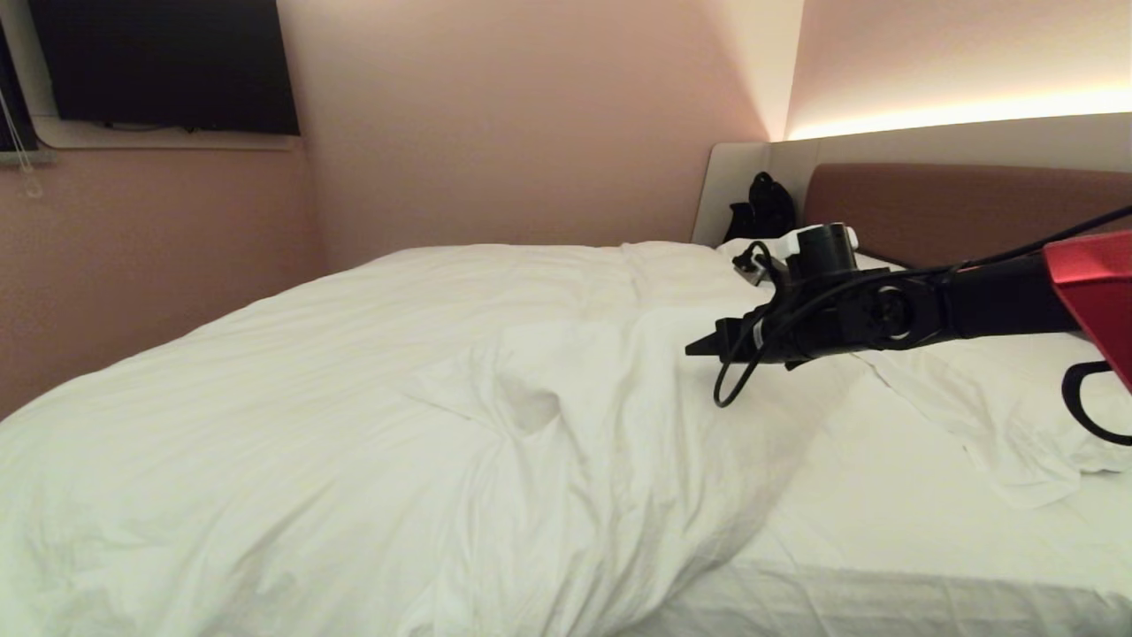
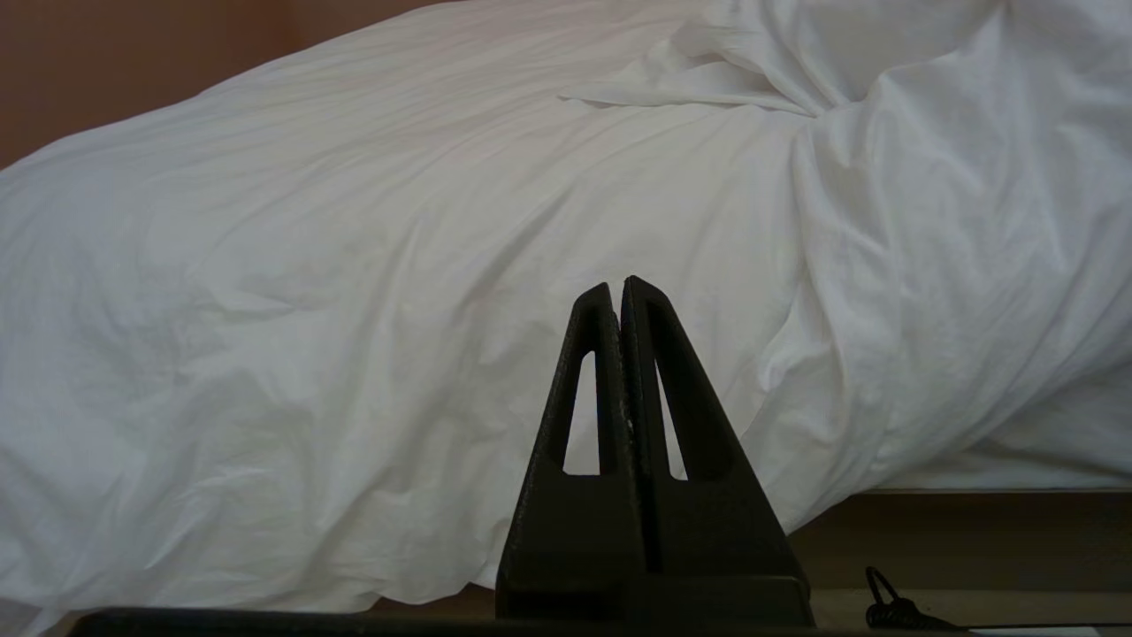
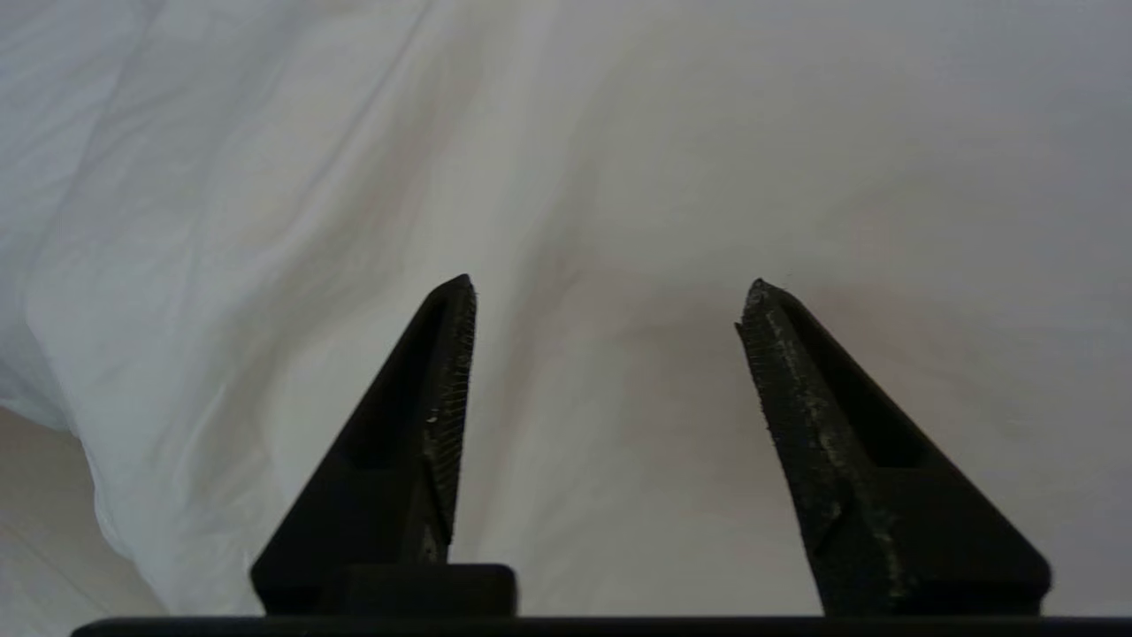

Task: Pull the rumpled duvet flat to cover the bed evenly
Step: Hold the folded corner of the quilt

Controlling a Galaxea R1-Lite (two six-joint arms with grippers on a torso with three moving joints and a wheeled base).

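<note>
The bed point(image 1: 884, 548) carries a rumpled duvet point(image 1: 354, 398) over its left and middle; bare sheet point(image 1: 893, 478) shows near right, and a pillow point(image 1: 999, 398) lies far right.

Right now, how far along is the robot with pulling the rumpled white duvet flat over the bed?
Done: nothing visible; the puffy white duvet lies bunched, leaving the thin white fitted sheet and a white pillow uncovered near the brownish-red padded headboard. In hand: the right gripper hangs open over the duvet, holding nothing. The left gripper is shut, parked beside the bed. Left: grasp the edge and pull it toward the headboard.
</note>
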